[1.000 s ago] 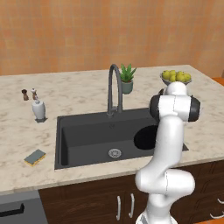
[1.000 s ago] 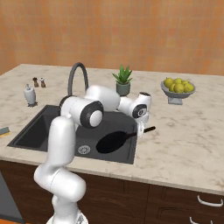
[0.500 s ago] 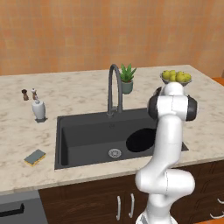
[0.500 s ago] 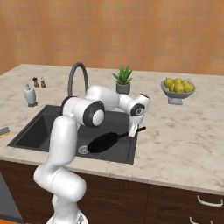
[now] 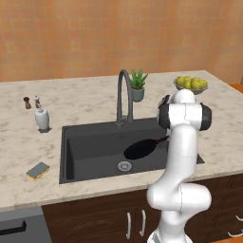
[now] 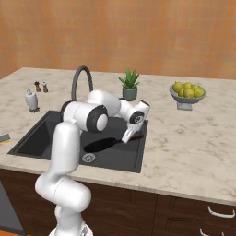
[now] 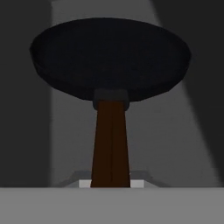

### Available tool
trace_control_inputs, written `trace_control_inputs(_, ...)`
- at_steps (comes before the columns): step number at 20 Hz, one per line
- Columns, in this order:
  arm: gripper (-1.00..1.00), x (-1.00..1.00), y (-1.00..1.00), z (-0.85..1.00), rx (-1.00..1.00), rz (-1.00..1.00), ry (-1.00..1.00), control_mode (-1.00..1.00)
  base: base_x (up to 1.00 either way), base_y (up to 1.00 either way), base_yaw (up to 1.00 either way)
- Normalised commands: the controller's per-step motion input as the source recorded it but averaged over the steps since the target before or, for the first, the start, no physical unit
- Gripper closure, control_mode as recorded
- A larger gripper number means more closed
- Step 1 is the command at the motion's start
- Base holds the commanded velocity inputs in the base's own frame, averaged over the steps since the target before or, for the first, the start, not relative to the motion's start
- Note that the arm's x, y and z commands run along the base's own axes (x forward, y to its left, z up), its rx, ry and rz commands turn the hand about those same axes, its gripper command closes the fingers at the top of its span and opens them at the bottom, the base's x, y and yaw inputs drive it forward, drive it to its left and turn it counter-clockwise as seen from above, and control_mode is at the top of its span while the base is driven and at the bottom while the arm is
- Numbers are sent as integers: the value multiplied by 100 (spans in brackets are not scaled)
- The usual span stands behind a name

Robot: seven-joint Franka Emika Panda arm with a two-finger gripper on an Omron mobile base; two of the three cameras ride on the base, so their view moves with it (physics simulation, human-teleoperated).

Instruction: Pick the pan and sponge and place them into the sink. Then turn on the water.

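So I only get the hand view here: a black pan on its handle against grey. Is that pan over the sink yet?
Observer: Yes, the pan is held over the right half of the sink.
Operator: And the sponge?
Observer: The sponge lies on the counter, left of the basin.
Operator: Water running?
Observer: No stream falls from the faucet.

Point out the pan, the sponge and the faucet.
pan [image 5: 140,149], left base view, on its round black bowl.
sponge [image 5: 38,170], left base view, on its grey-blue top.
faucet [image 5: 123,86], left base view, on its arched neck.
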Motion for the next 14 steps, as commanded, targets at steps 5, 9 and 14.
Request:
trace_control_inputs(5,100,-8,52,-29,6,-8,-1,-100,0,0,0)
trace_control_inputs(9,100,-9,68,-50,2,-2,-3,-100,0,0,0)
trace_control_inputs(14,100,0,46,-54,3,0,-2,-100,0,0,0)
